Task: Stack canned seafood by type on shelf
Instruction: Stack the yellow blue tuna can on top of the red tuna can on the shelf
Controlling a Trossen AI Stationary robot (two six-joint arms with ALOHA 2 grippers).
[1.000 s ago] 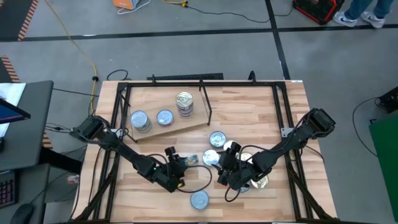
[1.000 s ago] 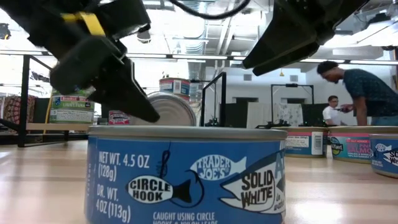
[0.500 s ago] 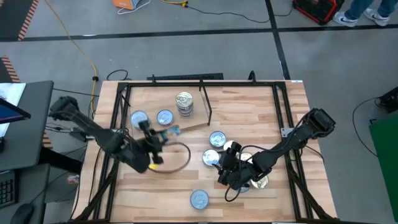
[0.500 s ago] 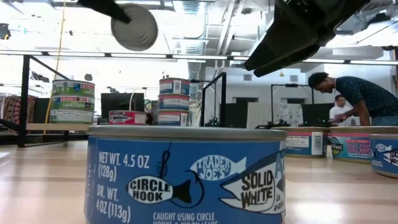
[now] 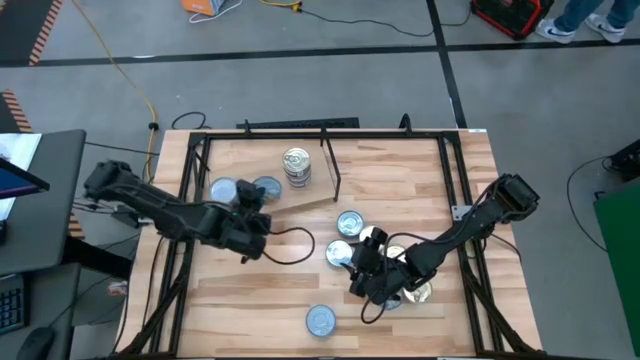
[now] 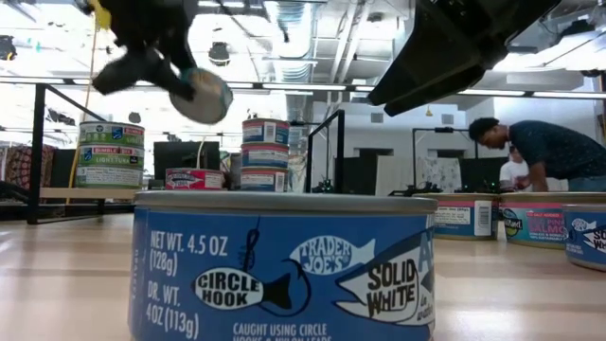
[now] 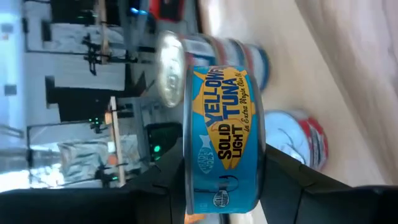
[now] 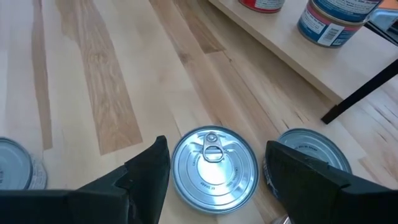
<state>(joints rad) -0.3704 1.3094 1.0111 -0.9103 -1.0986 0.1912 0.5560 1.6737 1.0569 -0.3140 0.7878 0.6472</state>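
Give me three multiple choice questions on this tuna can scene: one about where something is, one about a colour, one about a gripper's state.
1. Where is the tin held by the left gripper?
A. Flat on the tabletop
B. Lifted in the air by the shelf
C. On the floor

2. What is that tin's main label colour?
A. Blue
B. Red
C. Green

3. How is the right gripper?
A. Shut on a tin
B. Open above a silver-lidded tin
C. Out of view

Answers:
1 B: the low view shows it held well above the table.
2 A: the left wrist view shows a blue label with dark lettering on a yellow shape.
3 B: its fingers stand apart on either side of the tin.
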